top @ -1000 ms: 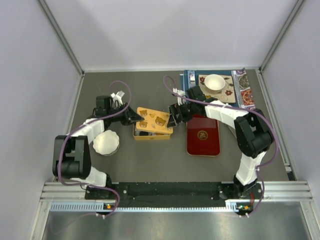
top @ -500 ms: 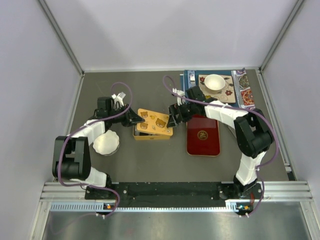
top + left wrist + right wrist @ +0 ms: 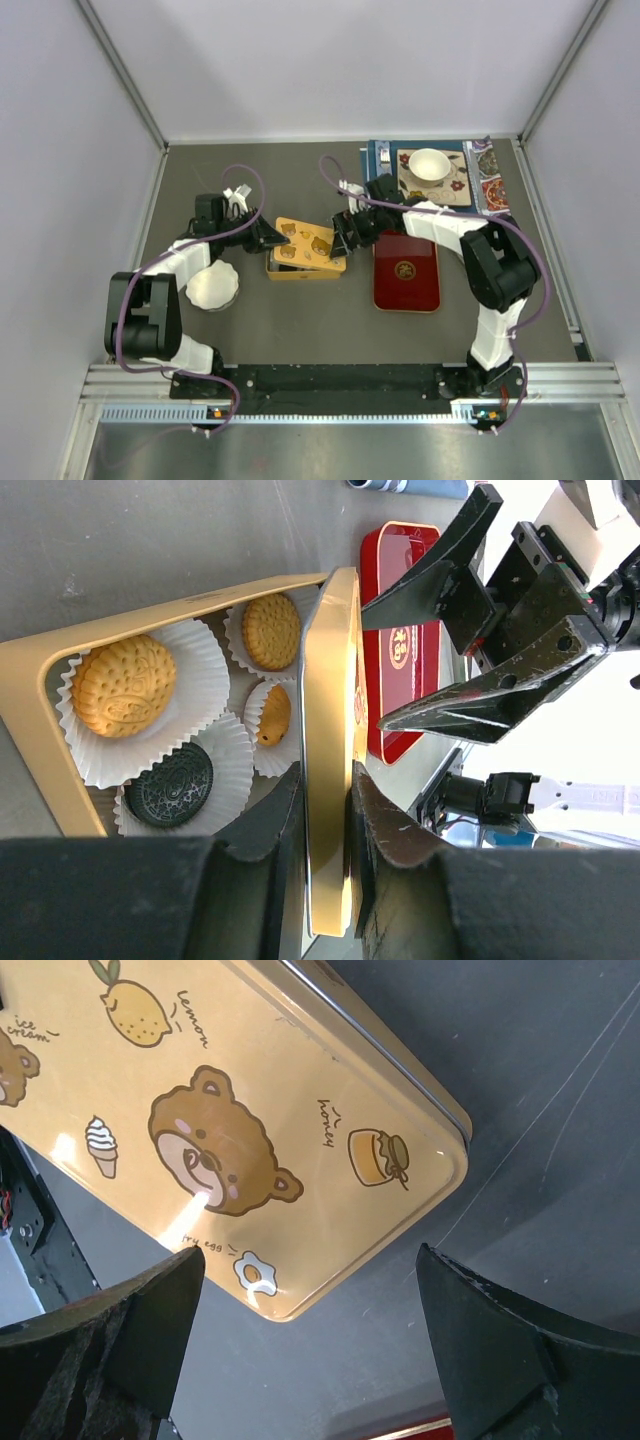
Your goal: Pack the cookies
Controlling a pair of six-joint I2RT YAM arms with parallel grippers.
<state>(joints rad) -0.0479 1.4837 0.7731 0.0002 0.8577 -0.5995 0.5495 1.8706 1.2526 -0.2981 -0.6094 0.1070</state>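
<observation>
left jaws: clamped on yellow lid (image 3: 330, 730) | right jaws: spread, beside lid | cookies (image 3: 125, 685) in tin (image 3: 150, 615)

A robotics lab cell is shown: a grey worktop (image 3: 300, 320) is enclosed by white panels (image 3: 340, 70) on aluminium struts (image 3: 122, 75). The left arm (image 3: 180, 258) and right arm (image 3: 445, 222) are bolted to a rail (image 3: 330, 400) at its near edge.

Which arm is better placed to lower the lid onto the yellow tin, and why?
Left. The left gripper grips the lid by its edge over the tin of cookies; the right gripper is open at the far corner, holding nothing.
</observation>
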